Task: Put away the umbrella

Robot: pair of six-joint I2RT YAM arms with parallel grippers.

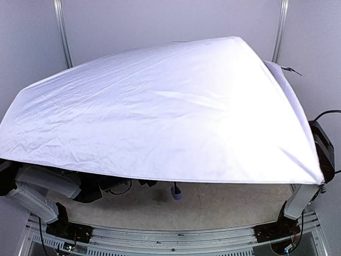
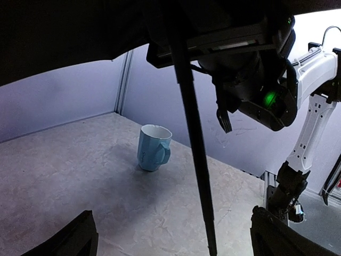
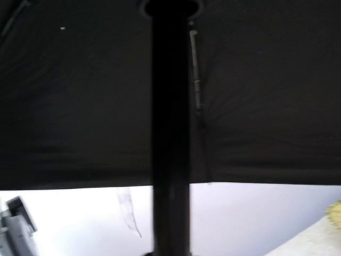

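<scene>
The open umbrella [image 1: 160,117] spreads its pale canopy over nearly the whole table in the top view. Its small lavender handle [image 1: 176,193] hangs below the near edge. In the left wrist view the thin black shaft [image 2: 194,138] runs down from the black underside. My right gripper [image 2: 184,50] sits high on that shaft, just under the canopy. The right wrist view shows the shaft [image 3: 170,160] dead centre, rising to the dark underside [image 3: 80,106]; its own fingers are hidden. My left gripper [image 2: 173,242] is open, low beside the shaft, not touching it.
A light-blue cup [image 2: 154,148] stands upright on the marbled table [image 2: 80,170], beyond the shaft. The right arm's white link [image 2: 314,106] rises at the table's right edge. The canopy covers most of both arms in the top view; grey walls close the back.
</scene>
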